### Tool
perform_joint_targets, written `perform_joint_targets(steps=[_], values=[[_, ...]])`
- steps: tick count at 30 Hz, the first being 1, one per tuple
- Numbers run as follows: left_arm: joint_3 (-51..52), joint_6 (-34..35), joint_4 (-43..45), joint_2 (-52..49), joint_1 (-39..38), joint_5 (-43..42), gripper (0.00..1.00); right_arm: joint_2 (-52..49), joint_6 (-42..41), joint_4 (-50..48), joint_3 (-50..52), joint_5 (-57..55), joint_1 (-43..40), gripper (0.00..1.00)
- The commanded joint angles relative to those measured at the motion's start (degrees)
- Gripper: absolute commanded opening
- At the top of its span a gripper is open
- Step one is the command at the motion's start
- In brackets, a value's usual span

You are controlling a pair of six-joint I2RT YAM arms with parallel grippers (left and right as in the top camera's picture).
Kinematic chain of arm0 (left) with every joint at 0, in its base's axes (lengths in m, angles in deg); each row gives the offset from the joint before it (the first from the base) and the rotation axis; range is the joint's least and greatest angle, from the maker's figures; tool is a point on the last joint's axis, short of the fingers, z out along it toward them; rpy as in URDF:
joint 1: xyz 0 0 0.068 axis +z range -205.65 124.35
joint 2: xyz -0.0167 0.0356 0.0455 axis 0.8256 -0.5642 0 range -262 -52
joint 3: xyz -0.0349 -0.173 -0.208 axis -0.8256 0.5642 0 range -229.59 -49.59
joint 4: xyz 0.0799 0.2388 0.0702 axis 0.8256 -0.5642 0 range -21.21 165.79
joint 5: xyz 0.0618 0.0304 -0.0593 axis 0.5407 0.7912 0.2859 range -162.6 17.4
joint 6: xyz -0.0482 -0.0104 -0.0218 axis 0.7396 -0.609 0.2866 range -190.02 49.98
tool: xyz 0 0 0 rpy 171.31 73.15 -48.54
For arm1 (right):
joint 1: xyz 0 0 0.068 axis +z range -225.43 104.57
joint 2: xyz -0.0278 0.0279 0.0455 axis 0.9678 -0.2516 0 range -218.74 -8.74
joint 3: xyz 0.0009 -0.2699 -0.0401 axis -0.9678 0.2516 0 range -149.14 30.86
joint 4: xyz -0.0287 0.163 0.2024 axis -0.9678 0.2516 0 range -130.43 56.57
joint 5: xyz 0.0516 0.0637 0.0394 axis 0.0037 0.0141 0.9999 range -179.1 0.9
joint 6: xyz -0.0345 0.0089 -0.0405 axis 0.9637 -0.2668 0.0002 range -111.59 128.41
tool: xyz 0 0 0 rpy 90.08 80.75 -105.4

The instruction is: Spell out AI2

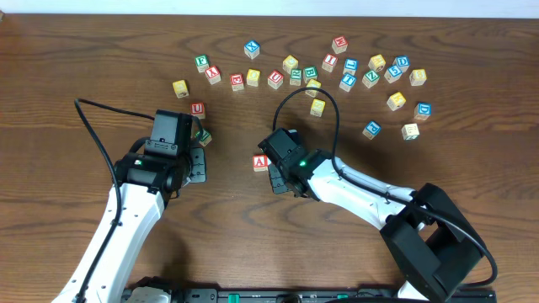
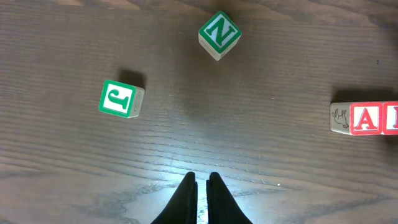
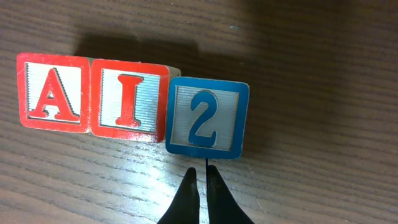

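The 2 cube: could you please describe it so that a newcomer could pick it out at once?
Near the middle of the table, just ahead of the right gripper, three cubes sit in a row. The 2 cube ends it, beside the I cube; it alone is blue where its neighbours are red.

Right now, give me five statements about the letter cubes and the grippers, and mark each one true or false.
1. The A cube, I cube and 2 cube sit side by side in that order. True.
2. The right gripper is clamped on the 2 cube. False: it is shut but empty, just short of that cube.
3. The 2 cube lines up exactly with the other two. False: it sits slightly offset toward the right gripper.
4. The left gripper is shut and holds nothing. True.
5. The green J cube and green N cube lie apart from each other on the table. True.
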Motion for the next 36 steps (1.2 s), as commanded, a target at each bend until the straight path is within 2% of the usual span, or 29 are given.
perform_joint_targets(steps=[1,36], values=[[-1.49,-0.13,-0.04,-0.26,0.28,0.94,0.08,-0.20,0.39,-0.24,0.28,-1.51,-0.02,0.01],[-1.49,-0.13,-0.04,-0.26,0.28,0.94,0.08,-0.20,0.37,-0.57,0.28,-2.49,0.13,0.01]])
